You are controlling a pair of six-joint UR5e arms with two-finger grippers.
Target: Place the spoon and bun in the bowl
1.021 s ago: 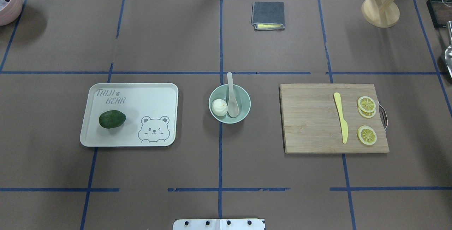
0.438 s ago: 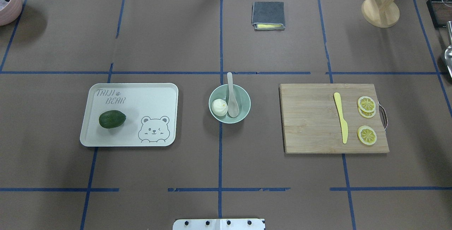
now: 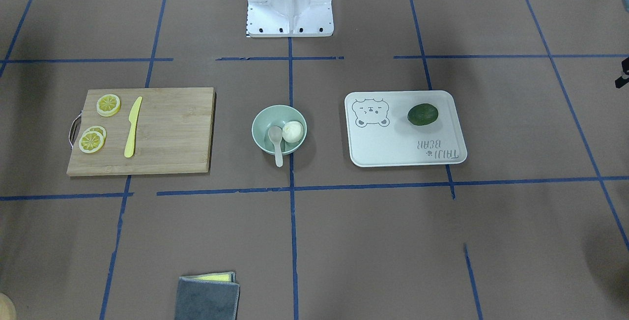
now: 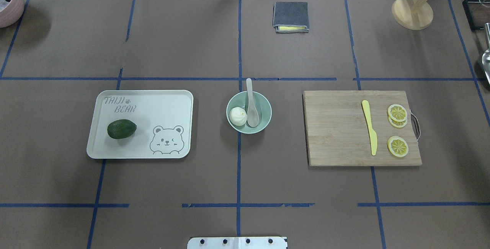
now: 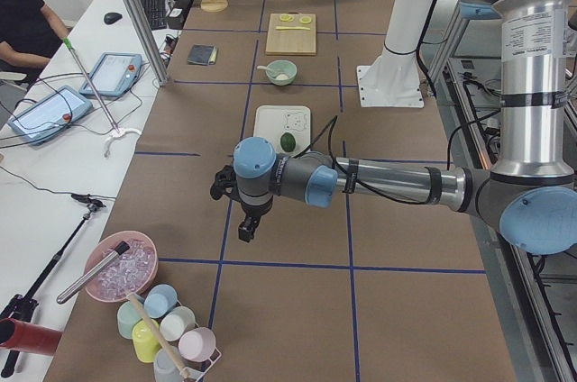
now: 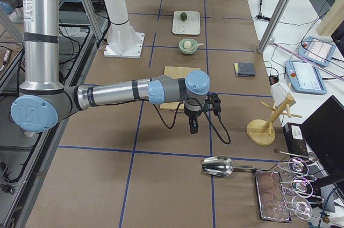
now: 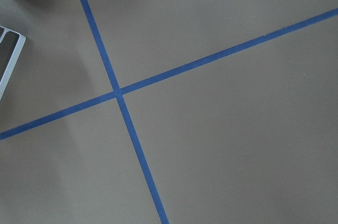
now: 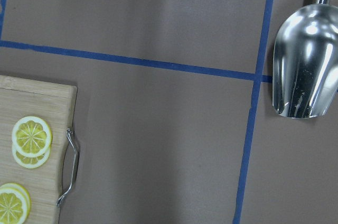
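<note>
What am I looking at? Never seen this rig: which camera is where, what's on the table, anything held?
Two robot arms with two-finger grippers at one table. Two pictures look down on it, one from behind the robot, one facing it; two look along it from the ends; two come from wrist cameras. The bowl holds the bun and the spoon, handle over the rim. A tray carries an avocado; a cutting board carries a yellow knife and lemon slices. The left gripper and right gripper hang near the table's ends, apparently holding nothing; open or shut, I cannot tell.
</note>
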